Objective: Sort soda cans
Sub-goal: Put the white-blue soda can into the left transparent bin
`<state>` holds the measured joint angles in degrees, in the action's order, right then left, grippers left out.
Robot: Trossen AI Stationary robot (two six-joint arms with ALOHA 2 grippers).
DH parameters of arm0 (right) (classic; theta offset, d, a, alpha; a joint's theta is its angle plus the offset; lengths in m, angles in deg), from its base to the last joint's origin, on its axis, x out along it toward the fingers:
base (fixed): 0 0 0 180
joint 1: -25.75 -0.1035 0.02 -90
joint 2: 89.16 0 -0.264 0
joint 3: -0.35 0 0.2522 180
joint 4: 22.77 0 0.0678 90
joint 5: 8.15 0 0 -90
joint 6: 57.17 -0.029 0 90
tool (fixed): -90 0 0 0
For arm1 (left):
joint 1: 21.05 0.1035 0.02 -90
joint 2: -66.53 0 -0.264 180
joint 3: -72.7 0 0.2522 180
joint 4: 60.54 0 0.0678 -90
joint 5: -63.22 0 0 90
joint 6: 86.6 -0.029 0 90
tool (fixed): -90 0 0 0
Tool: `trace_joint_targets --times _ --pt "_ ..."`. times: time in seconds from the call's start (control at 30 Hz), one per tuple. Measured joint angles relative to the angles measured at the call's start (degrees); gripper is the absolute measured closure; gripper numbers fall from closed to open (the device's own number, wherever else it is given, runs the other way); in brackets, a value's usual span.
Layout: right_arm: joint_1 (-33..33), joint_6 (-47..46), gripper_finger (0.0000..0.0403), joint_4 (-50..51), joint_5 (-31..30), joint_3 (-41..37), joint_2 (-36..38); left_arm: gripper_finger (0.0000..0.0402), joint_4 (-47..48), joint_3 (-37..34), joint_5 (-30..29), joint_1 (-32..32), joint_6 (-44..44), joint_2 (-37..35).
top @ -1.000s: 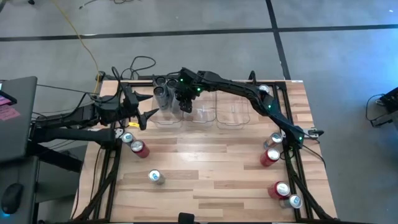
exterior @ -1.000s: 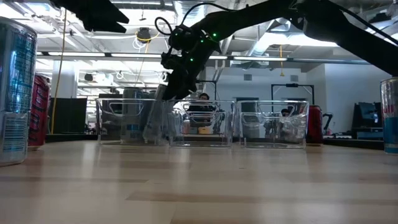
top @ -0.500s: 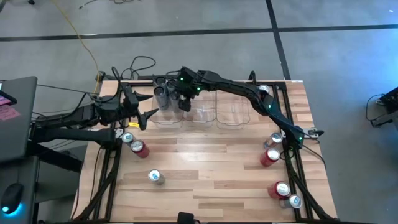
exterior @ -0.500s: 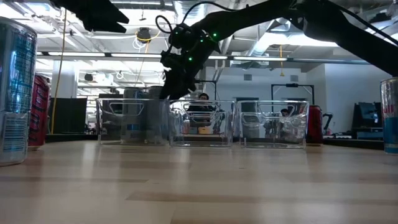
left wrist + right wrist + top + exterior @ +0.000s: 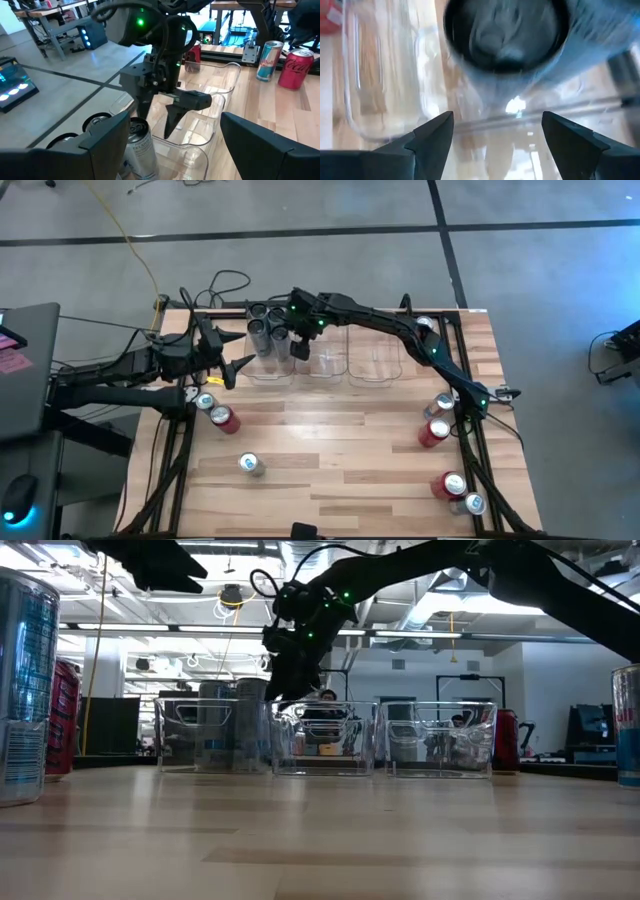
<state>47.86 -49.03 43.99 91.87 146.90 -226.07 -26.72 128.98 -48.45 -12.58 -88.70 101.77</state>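
Clear plastic bins (image 5: 325, 360) are being seen in a row of three along the far side of the wooden table (image 5: 330, 450), and the leftmost bin (image 5: 268, 352) is being filled with upright dark grey cans (image 5: 262, 332). The right gripper (image 5: 298, 350) is being held over the boundary between the leftmost and middle bins, its fingers (image 5: 432, 137) being kept wide apart with nothing between them. Directly below it, in the right wrist view, the top of a grey can (image 5: 507, 35) is being shown, apart from the fingers. In the left wrist view that can (image 5: 139, 147) is being seen standing in the bin just beside the right gripper's dark fingertips (image 5: 172, 120).

The left gripper (image 5: 238, 365) is being held near the left edge of the table, just left of the leftmost bin, its jaws standing open and empty.

The remaining cans are being left on the tabletop: a silver-blue can (image 5: 206, 402) and a red can (image 5: 224, 418) touching each other near the left edge, another silver-blue can (image 5: 250, 465) alone nearer the front, a silver-blue and red pair (image 5: 436, 425) at the right edge, and one more red and silver-blue pair (image 5: 455, 490) at the front right corner. One can (image 5: 424, 325) is being seen at the far right corner.
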Motion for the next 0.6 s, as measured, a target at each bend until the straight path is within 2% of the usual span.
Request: trace_joint_targets --times 0.13,0.6 --pt "-0.3 -0.2 0.0103 2.8 0.2 -0.1 0.0 0.0095 0.0 0.0 0.0 0.0 0.8 0.0" --pt "-4.1 1.2 0.0226 -2.2 0.8 -0.2 -1.3 0.0095 0.0 0.0 -0.3 0.0 1.5 0.0"
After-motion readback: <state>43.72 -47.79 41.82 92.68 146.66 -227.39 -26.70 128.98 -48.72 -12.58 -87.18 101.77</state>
